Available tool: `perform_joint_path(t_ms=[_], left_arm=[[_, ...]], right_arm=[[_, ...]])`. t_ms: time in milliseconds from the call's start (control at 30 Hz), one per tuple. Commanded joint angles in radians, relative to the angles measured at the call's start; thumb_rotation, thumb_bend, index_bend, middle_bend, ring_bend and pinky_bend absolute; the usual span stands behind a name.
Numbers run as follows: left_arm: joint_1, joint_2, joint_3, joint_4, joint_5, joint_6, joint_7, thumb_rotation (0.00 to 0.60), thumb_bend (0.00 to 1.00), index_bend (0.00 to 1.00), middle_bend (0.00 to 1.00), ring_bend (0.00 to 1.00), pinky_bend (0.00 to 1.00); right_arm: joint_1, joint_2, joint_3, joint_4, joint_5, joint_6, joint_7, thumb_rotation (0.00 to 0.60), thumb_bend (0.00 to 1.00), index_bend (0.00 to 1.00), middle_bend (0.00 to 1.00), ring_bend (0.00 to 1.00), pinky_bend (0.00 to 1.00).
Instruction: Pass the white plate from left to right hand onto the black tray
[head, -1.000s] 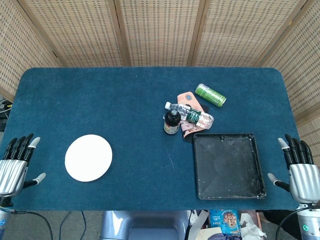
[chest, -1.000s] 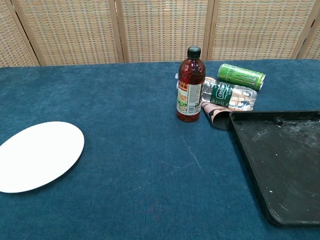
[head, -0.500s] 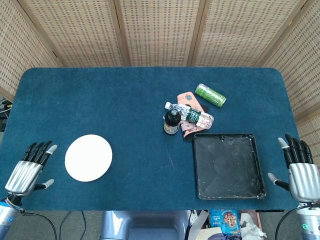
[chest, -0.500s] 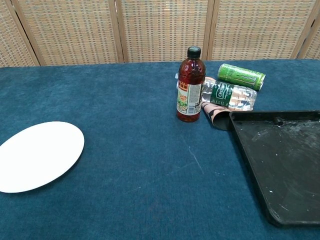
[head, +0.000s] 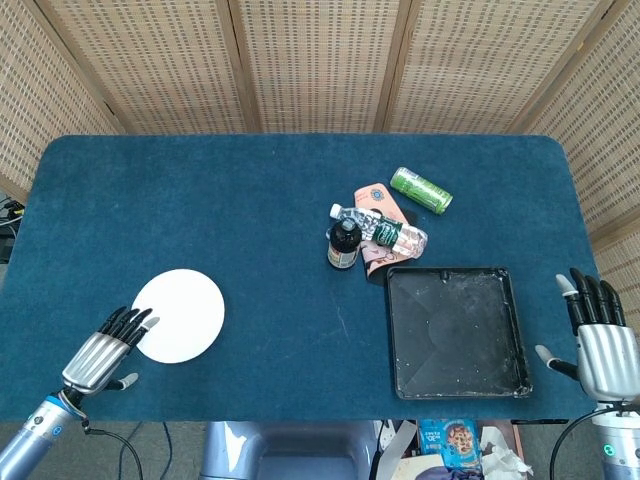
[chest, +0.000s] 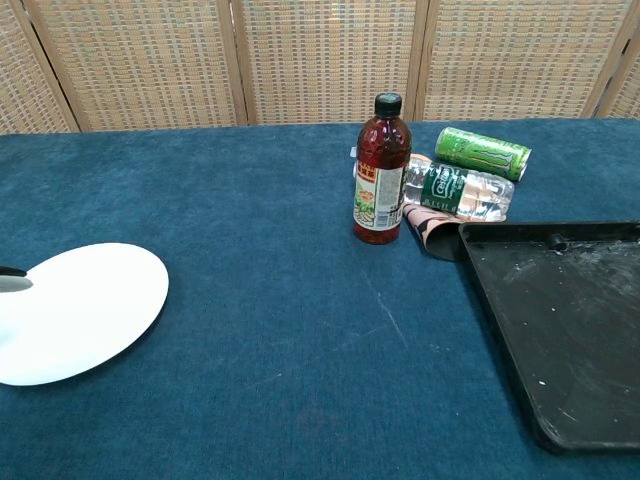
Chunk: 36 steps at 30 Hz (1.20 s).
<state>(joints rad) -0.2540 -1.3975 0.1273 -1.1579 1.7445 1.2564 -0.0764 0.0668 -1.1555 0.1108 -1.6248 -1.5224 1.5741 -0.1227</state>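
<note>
Left hand (head: 102, 350) now closer, fingertips over white plate (head: 182, 315).

White plate (chest: 82, 310) flat at desk's (chest: 270, 330) left edge, a dark fingertip (chest: 12, 278) over its left rim; black tray (chest: 570, 330) at right edge; brown bottle (chest: 379, 172) upright mid-desk, far side; green can (chest: 482, 152) and clear bottle (chest: 458, 190) lying beside it.

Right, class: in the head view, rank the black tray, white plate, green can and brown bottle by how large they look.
Largest to smallest:
1. black tray
2. white plate
3. green can and brown bottle look alike; the bottle stands upright, seen from above, so unranked.
</note>
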Motion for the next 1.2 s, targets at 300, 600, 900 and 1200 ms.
perform_joint_path(t_ms=[300,600,900,1200], left_arm=[[-0.011,-0.065,-0.002,0.077,0.01,0.032,-0.011,0.6,0.3,0.0,0.0,0.0,0.0],[-0.028,-0.087,0.0,0.089,0.003,0.008,0.004,0.6,0.31,0.0,0.0,0.0,0.0],[-0.051,-0.118,-0.006,0.108,-0.013,-0.022,0.008,0.6,0.35,0.0,0.0,0.0,0.0],[-0.07,-0.142,-0.012,0.127,-0.028,-0.043,0.007,0.6,0.38,0.13,0.0,0.0,0.0]], right_arm=[[0.002,0.002,0.001,0.003,0.006,-0.007,0.01,0.6,0.0,0.0,0.0,0.0,0.0],[0.003,0.002,0.001,0.005,0.01,-0.012,0.013,0.6,0.0,0.0,0.0,0.0,0.0],[0.005,0.002,0.002,0.007,0.015,-0.017,0.014,0.6,0.0,0.0,0.0,0.0,0.0],[0.007,-0.001,0.002,0.009,0.02,-0.022,0.011,0.6,0.0,0.0,0.0,0.0,0.0]])
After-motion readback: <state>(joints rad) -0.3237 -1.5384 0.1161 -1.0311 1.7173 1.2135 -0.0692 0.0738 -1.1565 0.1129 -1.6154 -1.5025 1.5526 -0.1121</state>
